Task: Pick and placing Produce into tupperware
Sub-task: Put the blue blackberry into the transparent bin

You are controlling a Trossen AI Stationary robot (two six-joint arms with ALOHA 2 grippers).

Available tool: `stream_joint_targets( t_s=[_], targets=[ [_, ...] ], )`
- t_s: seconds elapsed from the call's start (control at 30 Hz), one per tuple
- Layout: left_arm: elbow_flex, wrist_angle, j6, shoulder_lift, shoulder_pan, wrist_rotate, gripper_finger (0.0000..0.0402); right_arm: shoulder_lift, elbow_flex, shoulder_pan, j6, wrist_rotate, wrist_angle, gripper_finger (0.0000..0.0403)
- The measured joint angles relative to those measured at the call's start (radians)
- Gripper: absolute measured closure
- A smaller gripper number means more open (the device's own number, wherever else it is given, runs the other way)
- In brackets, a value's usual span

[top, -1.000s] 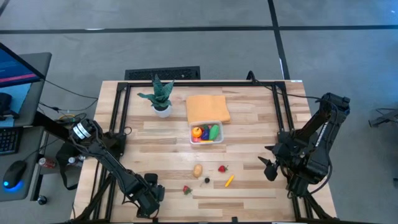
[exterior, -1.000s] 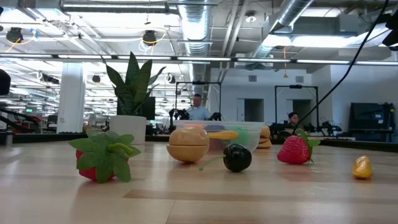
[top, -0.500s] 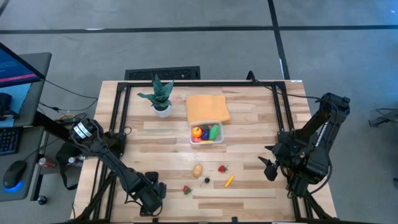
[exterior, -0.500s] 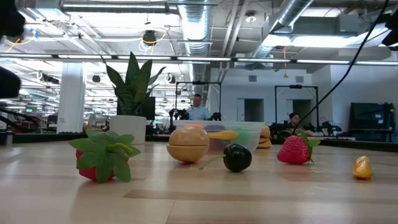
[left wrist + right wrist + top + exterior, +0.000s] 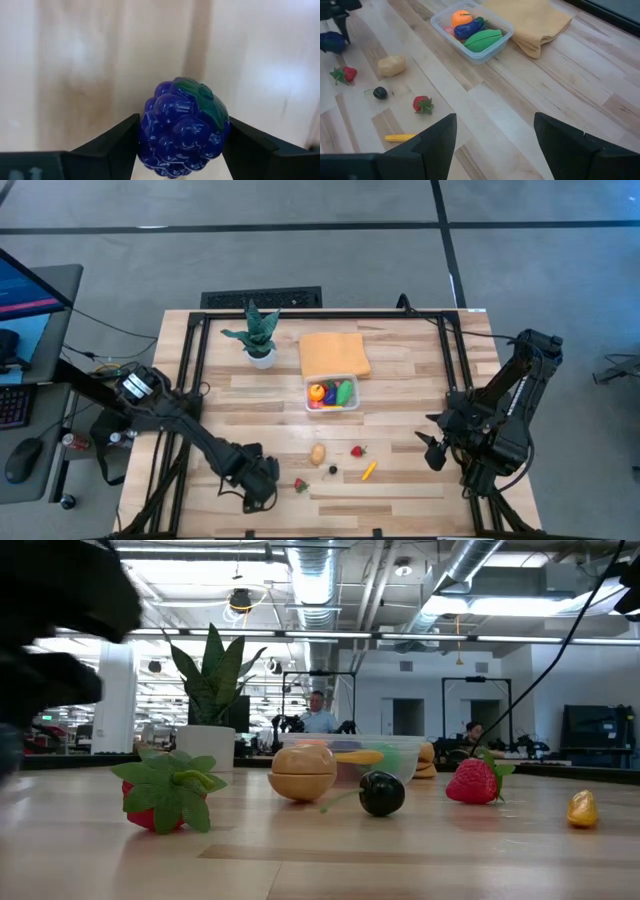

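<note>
Table [image 5: 420, 360]: wooden top, arms at the left and right edges, left arm reaching in from the left.
Change: left gripper [image 5: 262, 485] has moved a little farther in over the last second, still just left of the loose produce; carry toward the tupperware looks underway.
Tupperware [image 5: 333, 393]: mid-table, just near the orange cloth [image 5: 334, 352]; orange, green and purple pieces already inside.
Left gripper state: fingers pinched on a purple berry [image 5: 184, 127], held above the wood.
Berry vs tupperware: well apart; container lies farther and to the right of the gripper.
Right gripper [image 5: 494, 140]: waits at near-right, fingers spread, nothing between them.
Loose produce: potato [image 5: 318, 453], two strawberries [image 5: 357, 451], cherry [image 5: 333, 470], yellow piece [image 5: 368, 471], all near of the tupperware.
</note>
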Motion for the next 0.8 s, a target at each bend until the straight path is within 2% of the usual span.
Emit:
stream_joint_targets(
  t_s=[0.3, 0.57, 0.8],
  targets=[
    [0.050, -0.083, 0.118, -0.010, 0.138, -0.050, 0.0166, 0.000, 0.000, 0.000, 0.000, 0.000, 0.002, 0.0143],
    [0.158, -0.238, 0.294, -0.012, 0.282, -0.178, 0.0166, 0.000, 0.000, 0.000, 0.000, 0.000, 0.003, 0.0143],
    [0.258, -0.267, 0.468, -0.012, 0.404, -0.276, 0.0166, 0.027, 0.000, -0.009, 0.001, 0.000, 0.004, 0.0143]
  ],
)
